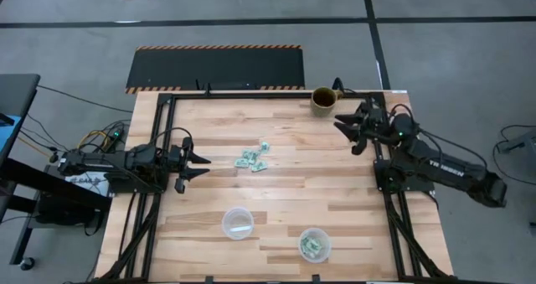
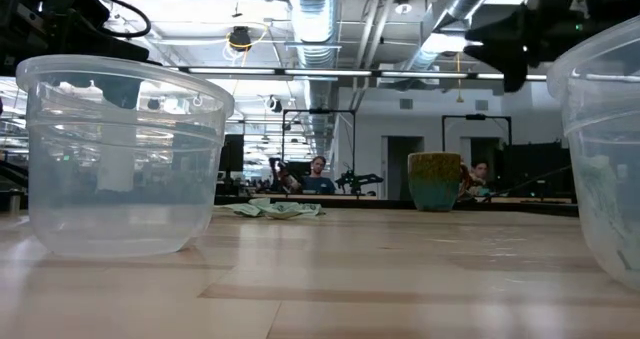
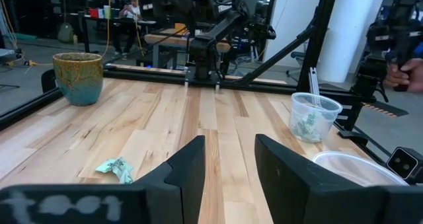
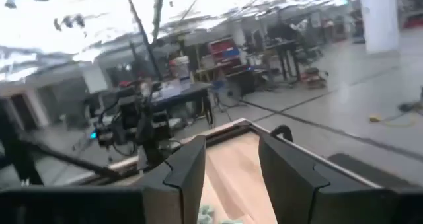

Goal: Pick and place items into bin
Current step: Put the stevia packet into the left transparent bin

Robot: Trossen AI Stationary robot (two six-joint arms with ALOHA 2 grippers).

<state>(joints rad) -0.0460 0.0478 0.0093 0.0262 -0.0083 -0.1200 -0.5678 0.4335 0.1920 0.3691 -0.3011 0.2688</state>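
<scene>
A loose heap of tiny mint-green and whitish pieces (image 1: pixel 254 157) lies near the middle of the wooden table (image 1: pixel 285 209), well apart from both arms. We judge these scraps to be very light, soft and crumpled, likely to scatter or slip free if nudged. The best hold would be a pinch down over the thickest part of the heap, fingertips close to the wood.

Toward the near edge stand two clear cups. The empty cup (image 1: pixel 237 223) sits left of the filled cup (image 1: pixel 314 245), which already holds some green pieces, so we take it for the bin.

The left gripper (image 1: pixel 203 165) hovers just left of the heap with its fingers spread apart and nothing between them. One stray piece lies just ahead of it in its wrist view.

The right gripper (image 1: pixel 345 131) hangs near the far right corner, beside the olive-green and teal mug (image 1: pixel 323 100). Its fingers are also parted and empty, and its wrist view looks out over the table edge into the room.

People are seated in the room beyond the table, well away from it.
</scene>
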